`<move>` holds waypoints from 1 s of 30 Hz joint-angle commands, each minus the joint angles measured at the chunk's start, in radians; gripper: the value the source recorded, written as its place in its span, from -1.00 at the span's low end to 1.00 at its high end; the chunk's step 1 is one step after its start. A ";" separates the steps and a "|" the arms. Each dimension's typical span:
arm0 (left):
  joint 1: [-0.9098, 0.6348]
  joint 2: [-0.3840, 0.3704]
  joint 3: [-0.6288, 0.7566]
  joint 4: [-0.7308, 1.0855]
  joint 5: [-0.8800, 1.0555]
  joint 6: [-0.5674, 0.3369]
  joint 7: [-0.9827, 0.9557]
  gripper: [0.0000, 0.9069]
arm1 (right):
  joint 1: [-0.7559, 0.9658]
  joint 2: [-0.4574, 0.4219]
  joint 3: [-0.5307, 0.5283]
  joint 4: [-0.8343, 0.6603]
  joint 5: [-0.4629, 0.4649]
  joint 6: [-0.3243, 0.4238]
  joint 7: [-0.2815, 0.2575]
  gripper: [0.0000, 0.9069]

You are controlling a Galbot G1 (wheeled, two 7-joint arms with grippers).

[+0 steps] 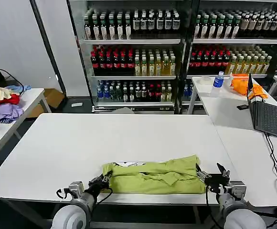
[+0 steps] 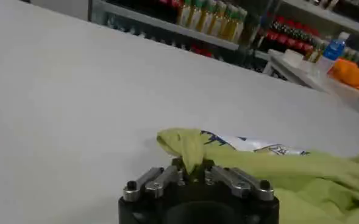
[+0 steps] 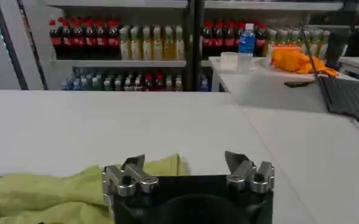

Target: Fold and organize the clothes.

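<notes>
Mid-fold: left gripper (image 1: 101, 181) pinches the shirt (image 1: 154, 176) at 9 o'clock, right gripper (image 1: 210, 176) open at 3 is empty.

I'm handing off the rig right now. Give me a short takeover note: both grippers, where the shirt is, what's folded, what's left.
Left gripper: shut on the T-shirt's left end, at the near edge of the white table.
Right gripper: open, at the shirt's right end, fingers apart with no cloth between them.
T-shirt: lies as a long, rumpled band across the near edge of the table, between the two grippers; a bit of the white printed patch peeks out near the left end.
Done: it looks folded lengthwise into a strip.
Left: likely folding the strip end to end, flattening it, and placing it tidily.
</notes>
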 commanded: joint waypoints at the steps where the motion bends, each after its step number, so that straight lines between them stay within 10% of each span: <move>1: 0.002 0.076 -0.151 -0.049 -0.048 0.002 0.005 -0.96 | 0.000 -0.003 0.005 0.002 0.002 0.002 0.000 1.00; 16: -0.064 0.334 -0.468 0.078 -0.264 0.058 0.008 -0.96 | 0.027 -0.018 -0.001 -0.004 0.012 0.002 -0.002 1.00; 30: -0.083 0.145 -0.202 -0.215 -0.559 0.059 -0.076 -0.96 | 0.050 -0.017 -0.034 -0.031 0.005 0.003 -0.002 1.00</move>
